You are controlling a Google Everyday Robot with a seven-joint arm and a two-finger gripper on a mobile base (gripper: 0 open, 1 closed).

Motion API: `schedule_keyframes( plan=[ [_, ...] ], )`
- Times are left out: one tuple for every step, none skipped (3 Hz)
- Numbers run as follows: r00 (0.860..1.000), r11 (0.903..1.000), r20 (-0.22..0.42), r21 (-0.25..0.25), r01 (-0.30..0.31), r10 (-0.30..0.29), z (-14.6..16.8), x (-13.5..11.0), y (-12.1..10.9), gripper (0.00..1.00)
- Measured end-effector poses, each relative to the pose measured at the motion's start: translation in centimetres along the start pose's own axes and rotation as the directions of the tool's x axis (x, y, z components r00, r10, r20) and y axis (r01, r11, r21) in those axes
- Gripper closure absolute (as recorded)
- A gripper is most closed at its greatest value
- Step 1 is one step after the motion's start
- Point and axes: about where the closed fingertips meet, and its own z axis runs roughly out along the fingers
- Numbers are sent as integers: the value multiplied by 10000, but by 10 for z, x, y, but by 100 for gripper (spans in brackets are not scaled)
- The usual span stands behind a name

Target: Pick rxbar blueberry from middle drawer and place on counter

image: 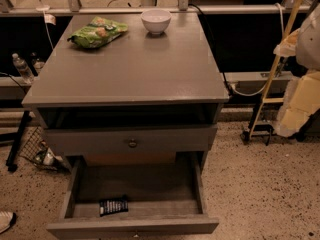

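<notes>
Rxbar blueberry (113, 206) near middle drawer (150, 184) front edge — tool in view.

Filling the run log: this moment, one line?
dark-wrapped rxbar blueberry: in open grey wooden middle drawer | gripper: in view | pick: pending

Near half of table (135, 79) bare; green snack bag (97, 32) at far-left corner, white bowl (155, 20) at far edge. Below near edge, middle drawer (142, 184) reachable from above. In view: end effector.

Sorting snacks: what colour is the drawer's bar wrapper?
Black, white lettering, on the rxbar blueberry; camera view. Gripper visible.
</notes>
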Motion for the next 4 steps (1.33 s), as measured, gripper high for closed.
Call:
schedule_keyframes(
  plan=[
    [10000,10000,24,-39,21,-21,3,-1,1,0],
    [9992,9982,304,-542,274,-258,40,-12,12,0],
    [9958,9933,869,-1094,374,-279,88,-32,37,0],
    [9838,9810,1793,-1893,433,-89,160,-64,80,0]
  ],
)
